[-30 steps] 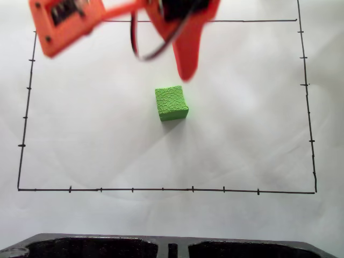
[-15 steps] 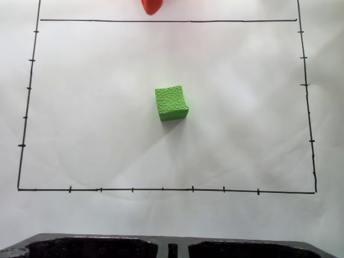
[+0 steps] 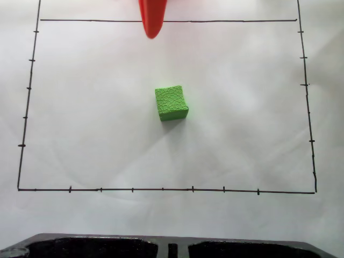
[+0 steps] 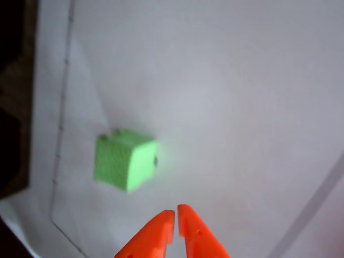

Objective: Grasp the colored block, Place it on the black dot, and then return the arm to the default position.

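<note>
Orange finger [image 3: 152, 21] lower than before

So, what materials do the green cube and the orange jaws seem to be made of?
The green cube looks like soft foam or sponge: its matte surface shows a fine crackled texture in the fixed view. The gripper looks like hard moulded or printed plastic: its jaws, closed together, are smooth, evenly orange with crisp edges. Neither is certain from looks alone.
</note>
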`<state>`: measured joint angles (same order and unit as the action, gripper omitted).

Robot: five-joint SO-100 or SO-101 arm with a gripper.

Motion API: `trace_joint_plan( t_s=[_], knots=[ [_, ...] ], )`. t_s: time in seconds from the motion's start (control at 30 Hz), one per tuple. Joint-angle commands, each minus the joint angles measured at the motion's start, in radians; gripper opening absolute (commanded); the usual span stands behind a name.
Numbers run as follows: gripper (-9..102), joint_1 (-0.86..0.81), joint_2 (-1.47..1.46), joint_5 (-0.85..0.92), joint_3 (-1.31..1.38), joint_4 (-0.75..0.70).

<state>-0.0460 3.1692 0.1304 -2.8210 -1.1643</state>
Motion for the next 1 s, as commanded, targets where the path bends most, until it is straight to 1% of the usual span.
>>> trace_joint_plan(
  t_s=[0.0,0.27,0.47,0.63,0.7,0.97],
  knots=[
    [0,-0.034,0.075,-0.015,-0.035,0.049],
    [0,-0.043,0.095,-0.072,-0.124,0.166],
    [0,-0.064,0.097,-0.11,-0.216,0.316],
    [0,-0.032,0.098,-0.178,-0.221,0.287],
    [0,-0.025,0.098,-0.16,-0.221,0.272],
    [0,-0.051,0.1,-0.189,-0.221,0.27]
  ],
)
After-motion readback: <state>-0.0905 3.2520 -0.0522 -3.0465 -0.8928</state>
